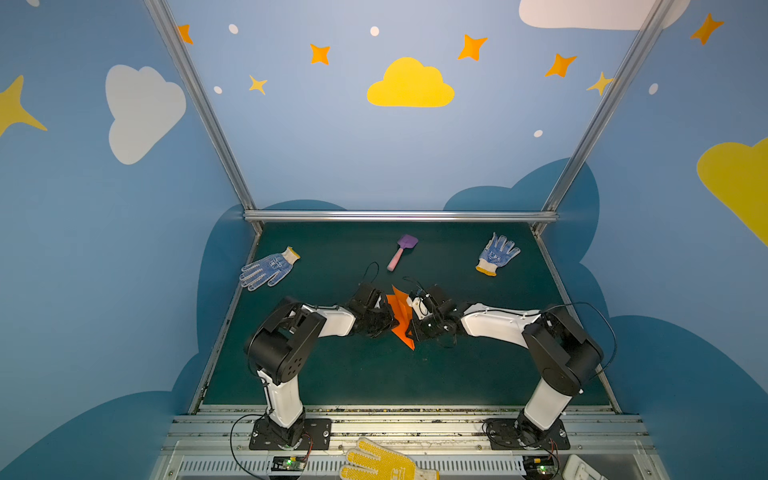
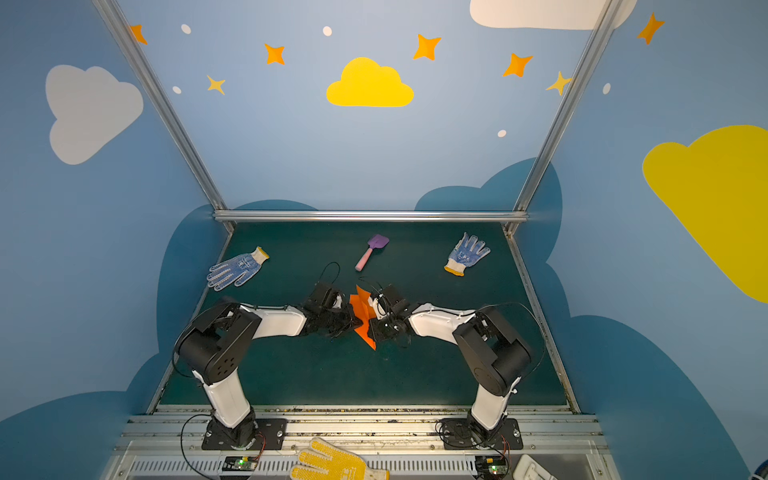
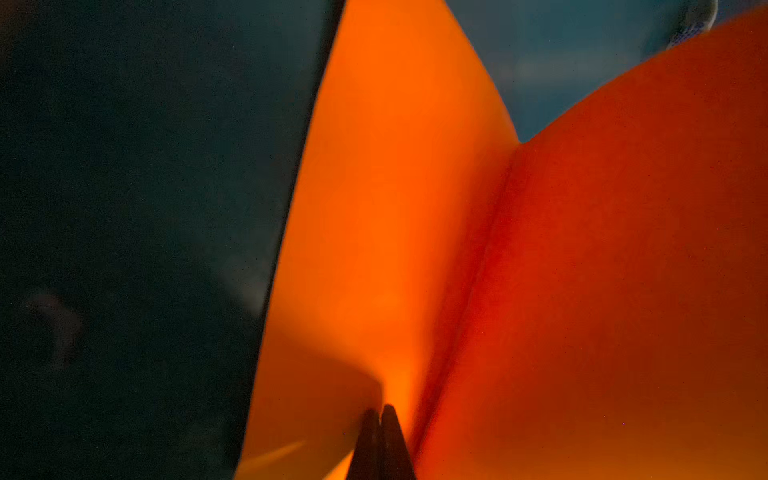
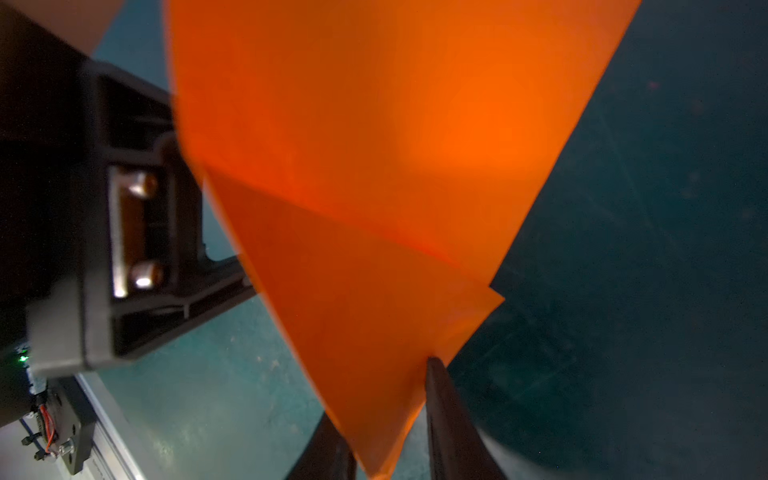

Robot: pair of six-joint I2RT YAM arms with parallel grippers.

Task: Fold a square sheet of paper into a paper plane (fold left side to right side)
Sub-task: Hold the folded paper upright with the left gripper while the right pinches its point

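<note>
Where the paper [image 1: 400,316] sits: upright over the middle of the bench [image 1: 374,374], between both pincers
Left pincer [image 3: 380,415]: together, clamped on the paper
Right pincer [image 4: 384,399]: apart, paper's corner between its fingers

A purple-headed, pink-handled spatula [image 1: 399,251] lies on the dark green surface [image 1: 332,374]. One blue-dotted glove [image 1: 268,269] lies well to its left, a second blue-dotted glove [image 1: 496,254] well to its right. A yellow dotted glove [image 1: 382,461] lies far nearer the camera, off the surface.
</note>
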